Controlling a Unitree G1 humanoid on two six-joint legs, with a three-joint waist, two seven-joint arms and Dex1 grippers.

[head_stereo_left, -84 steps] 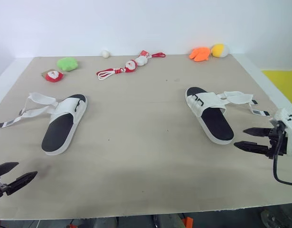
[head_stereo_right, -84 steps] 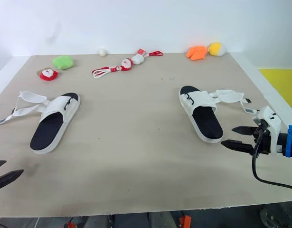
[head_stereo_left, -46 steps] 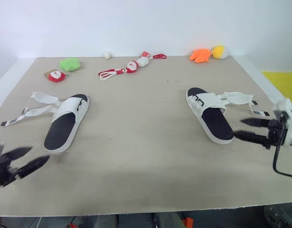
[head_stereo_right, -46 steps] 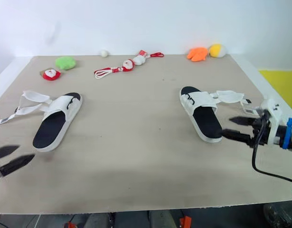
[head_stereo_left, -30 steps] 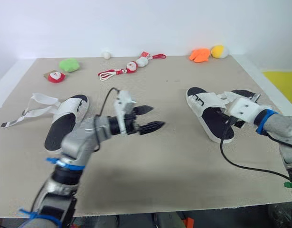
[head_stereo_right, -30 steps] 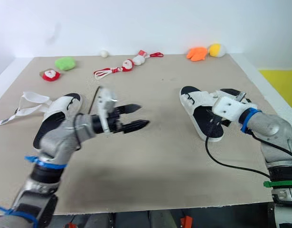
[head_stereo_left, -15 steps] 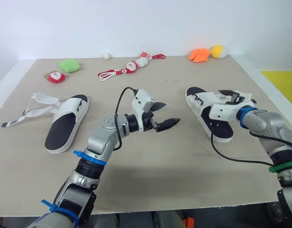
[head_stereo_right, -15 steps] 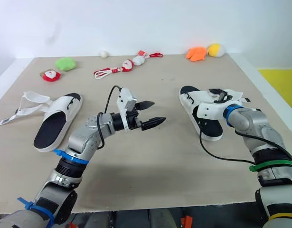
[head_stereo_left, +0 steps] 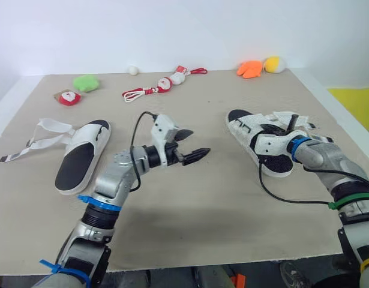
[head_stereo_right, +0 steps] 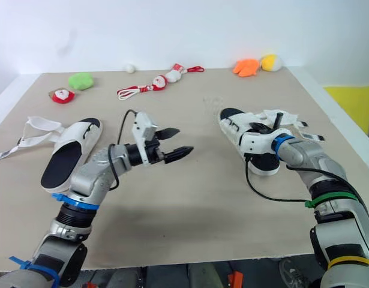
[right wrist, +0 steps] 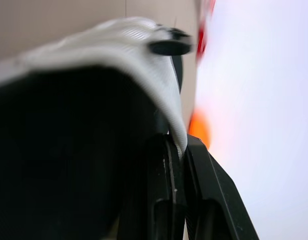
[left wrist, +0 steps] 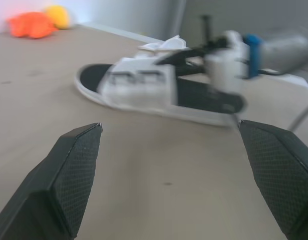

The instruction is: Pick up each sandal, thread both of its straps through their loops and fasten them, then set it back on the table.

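Observation:
Two white sandals with black footbeds lie on the tan table. The left sandal rests at the left with its straps loose and spread outward. The right sandal is at the right, also seen in the left wrist view. My right gripper is on that sandal's upper. The right wrist view shows its fingers shut on a white ribbed strap edge. My left gripper hovers open over the table's middle, pointing at the right sandal, with nothing between its fingers.
Small toys line the far edge: a green one, a red and white one, a red and white rope toy, a white ball, an orange one and a yellow one. Bare table lies between the sandals.
My right gripper has closed on the right sandal's strap, and the sandal has shifted slightly left. My left gripper has drawn back a little and stays open.

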